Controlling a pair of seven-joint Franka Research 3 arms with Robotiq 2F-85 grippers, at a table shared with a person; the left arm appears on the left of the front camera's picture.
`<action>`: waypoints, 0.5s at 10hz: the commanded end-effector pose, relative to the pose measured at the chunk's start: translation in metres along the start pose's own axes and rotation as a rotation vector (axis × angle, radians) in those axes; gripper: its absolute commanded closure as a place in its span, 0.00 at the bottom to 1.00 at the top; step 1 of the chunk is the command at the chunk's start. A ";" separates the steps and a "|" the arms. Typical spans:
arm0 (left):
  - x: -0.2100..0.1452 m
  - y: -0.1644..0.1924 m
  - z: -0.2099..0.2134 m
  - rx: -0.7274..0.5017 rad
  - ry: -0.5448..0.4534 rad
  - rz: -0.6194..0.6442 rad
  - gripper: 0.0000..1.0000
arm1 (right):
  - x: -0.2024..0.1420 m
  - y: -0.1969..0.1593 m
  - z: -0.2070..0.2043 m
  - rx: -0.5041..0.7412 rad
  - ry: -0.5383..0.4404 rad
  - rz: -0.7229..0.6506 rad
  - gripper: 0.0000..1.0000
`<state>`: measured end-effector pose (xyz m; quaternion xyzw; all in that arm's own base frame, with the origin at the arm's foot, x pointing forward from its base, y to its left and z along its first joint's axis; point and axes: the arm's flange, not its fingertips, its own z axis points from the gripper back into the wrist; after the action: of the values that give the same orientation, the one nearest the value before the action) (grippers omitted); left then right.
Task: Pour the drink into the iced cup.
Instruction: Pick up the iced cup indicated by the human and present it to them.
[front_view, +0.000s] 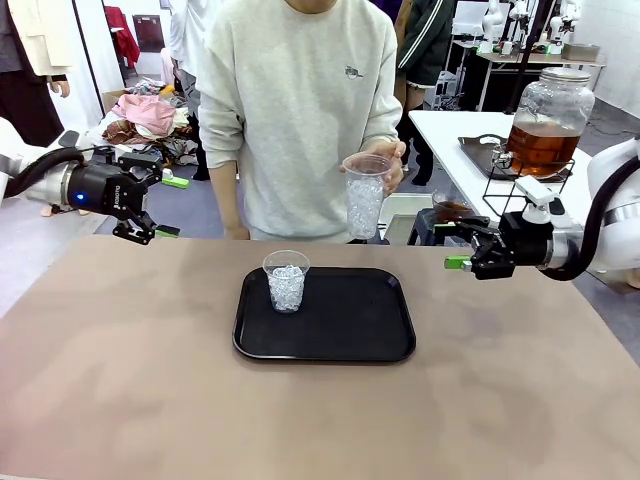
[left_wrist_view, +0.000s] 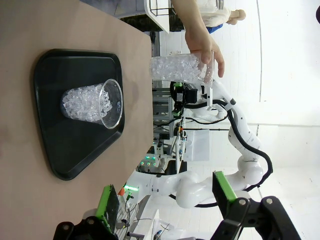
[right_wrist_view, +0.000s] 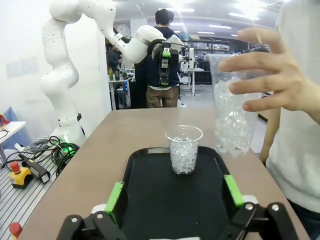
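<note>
Left gripper and right gripper are hanging spread wide, well clear of the tray. The iced cup is standing far-left on it; the drink is sitting in a jar, far right.

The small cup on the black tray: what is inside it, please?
The small cup holds white ice cubes, piled almost to its rim. No liquid can be seen among them. The ice covers the very bottom, so meltwater there cannot be ruled out.
</note>
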<state>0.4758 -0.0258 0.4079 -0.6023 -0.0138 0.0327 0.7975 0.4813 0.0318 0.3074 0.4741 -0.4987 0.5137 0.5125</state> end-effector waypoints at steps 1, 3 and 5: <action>-0.001 -0.001 0.000 -0.002 0.000 -0.001 0.00 | 0.002 -0.004 -0.002 0.005 0.006 -0.006 0.00; -0.001 -0.001 0.000 -0.002 0.000 -0.001 0.00 | 0.002 -0.004 -0.002 0.005 0.006 -0.006 0.00; -0.001 -0.001 0.000 -0.002 0.000 -0.001 0.00 | 0.002 -0.004 -0.002 0.005 0.006 -0.006 0.00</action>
<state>0.4758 -0.0258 0.4079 -0.6023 -0.0138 0.0327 0.7975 0.4817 0.0322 0.3060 0.4751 -0.4979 0.5132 0.5128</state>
